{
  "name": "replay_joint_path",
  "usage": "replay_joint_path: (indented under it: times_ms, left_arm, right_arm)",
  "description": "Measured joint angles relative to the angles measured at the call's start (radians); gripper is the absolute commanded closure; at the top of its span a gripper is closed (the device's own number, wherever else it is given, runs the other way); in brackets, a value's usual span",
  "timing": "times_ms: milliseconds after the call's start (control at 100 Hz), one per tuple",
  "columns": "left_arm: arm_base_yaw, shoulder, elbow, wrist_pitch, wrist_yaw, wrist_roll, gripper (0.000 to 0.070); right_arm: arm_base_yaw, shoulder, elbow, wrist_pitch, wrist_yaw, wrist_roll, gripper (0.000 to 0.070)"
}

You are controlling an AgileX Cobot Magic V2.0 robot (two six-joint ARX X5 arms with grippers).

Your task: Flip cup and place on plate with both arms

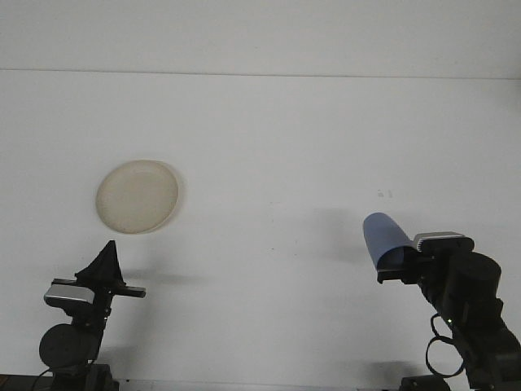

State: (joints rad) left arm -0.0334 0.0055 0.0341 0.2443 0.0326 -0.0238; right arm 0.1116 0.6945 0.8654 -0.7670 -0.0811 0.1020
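Note:
A blue cup (384,239) hangs in the air at the lower right, tilted, with my right gripper (397,265) shut on its lower end. The cream plate (137,196) lies flat on the white table at the left, well away from the cup. My left gripper (107,259) stays low at the bottom left, below the plate, its dark fingers drawn together to a point and holding nothing.
The white table (269,147) runs back to a pale wall along a seam near the top. The cup's faint shadow falls on the table left of the right arm.

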Motion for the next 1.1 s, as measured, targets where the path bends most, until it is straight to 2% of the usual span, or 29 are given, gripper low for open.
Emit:
replay_joint_path:
  times_ms: [290,500,700,1100]
  left_arm:
    - [0.000,0.000,0.000,0.000,0.000,0.000,0.0689]
    - [0.000,0.000,0.000,0.000,0.000,0.000,0.0689]
    - [0.000,0.000,0.000,0.000,0.000,0.000,0.0689]
    - [0.000,0.000,0.000,0.000,0.000,0.000,0.0689]
  right_arm:
    - [0.093,0.247,0.357,-0.401,-0.036,0.045,0.0700]
    - [0.212,0.458,0.529,-0.480,-0.047,0.052,0.0700]
    - [0.358,0.630,0.597,-0.517,-0.045,0.052,0.0700]
    - [0.589,0.932,0.599,-0.507,-0.019,0.051,0.0690]
